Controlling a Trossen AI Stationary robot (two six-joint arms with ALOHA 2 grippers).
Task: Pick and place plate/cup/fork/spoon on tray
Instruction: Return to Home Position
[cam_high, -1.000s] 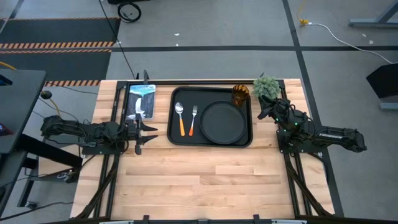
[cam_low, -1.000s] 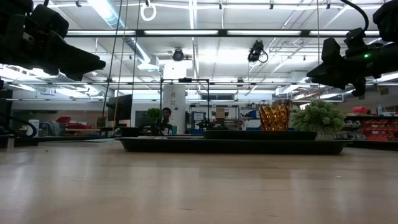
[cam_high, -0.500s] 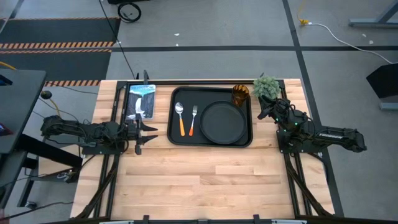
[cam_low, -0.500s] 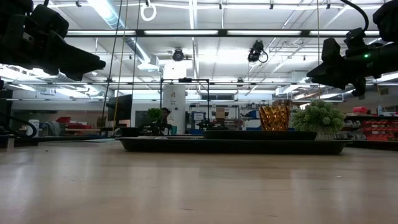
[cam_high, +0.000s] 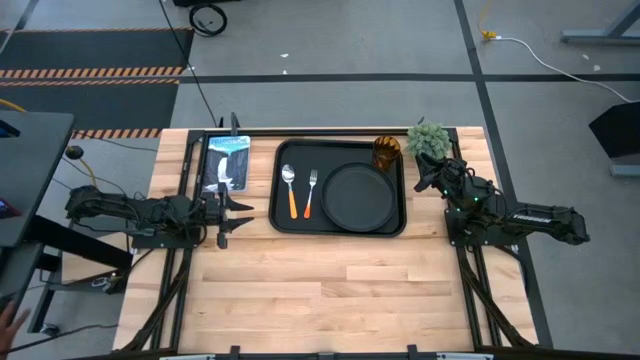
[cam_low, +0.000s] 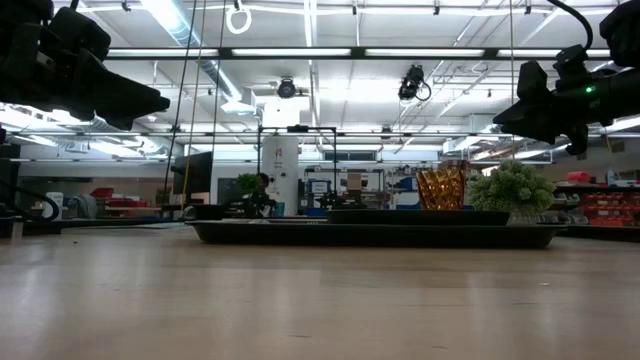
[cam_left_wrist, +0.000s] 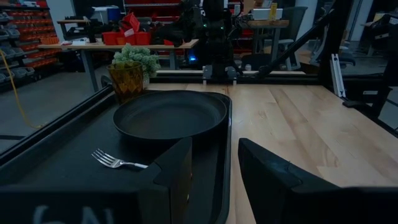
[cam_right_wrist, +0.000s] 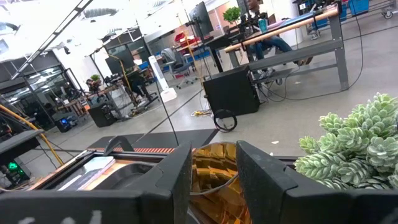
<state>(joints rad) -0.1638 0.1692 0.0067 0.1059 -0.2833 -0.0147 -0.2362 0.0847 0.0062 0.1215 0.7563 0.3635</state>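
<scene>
The black tray (cam_high: 340, 226) lies at the table's far middle. On it rest the round black plate (cam_high: 357, 195) on the right half, the spoon (cam_high: 289, 186) and the fork (cam_high: 310, 190) side by side on the left half, and the amber cup (cam_high: 386, 152) upright in the far right corner. My left gripper (cam_high: 238, 212) hovers open and empty left of the tray; its wrist view shows the plate (cam_left_wrist: 169, 115), the fork (cam_left_wrist: 115, 162) and the cup (cam_left_wrist: 127, 79). My right gripper (cam_high: 426, 180) hovers open and empty right of the tray, facing the cup (cam_right_wrist: 214, 180).
A small green plant (cam_high: 428, 139) stands at the far right, next to the cup and my right gripper. A blue and white flat item (cam_high: 228, 160) lies at the far left. The bare wooden tabletop (cam_high: 330, 290) stretches toward the near edge.
</scene>
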